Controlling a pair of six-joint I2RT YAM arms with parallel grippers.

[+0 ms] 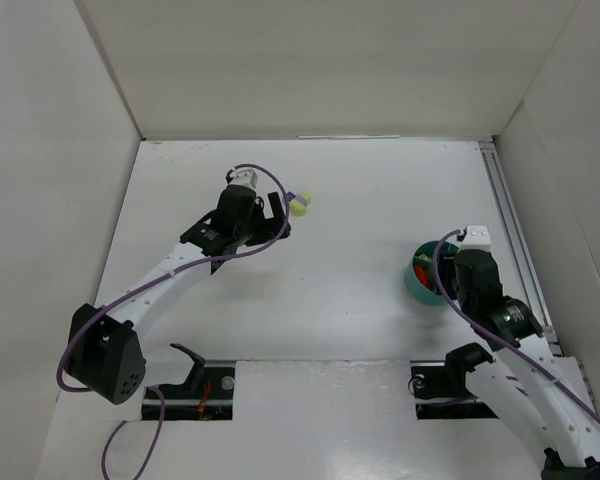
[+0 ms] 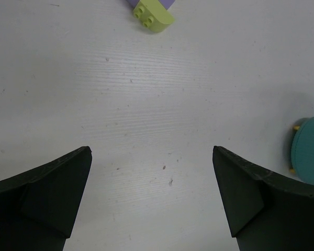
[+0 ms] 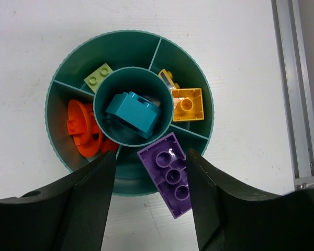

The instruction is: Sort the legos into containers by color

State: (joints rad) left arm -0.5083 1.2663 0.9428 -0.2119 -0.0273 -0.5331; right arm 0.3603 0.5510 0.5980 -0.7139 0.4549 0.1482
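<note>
Lego [image 3: 167, 172], purple, seemingly overhangs bowl [image 3: 126, 46] rim; hidden overhead.

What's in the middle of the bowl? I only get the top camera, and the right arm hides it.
Observer: In the right wrist view, a teal brick sits in the central cup of the bowl.
Operator: Where's the purple one?
Observer: A purple brick lies between the open fingers of the right end effector, sticking out past the bowl's rim.
Operator: Is the other arm holding anything?
Observer: No. The left wrist view shows the left end effector wide open with nothing between its fingers.
</note>
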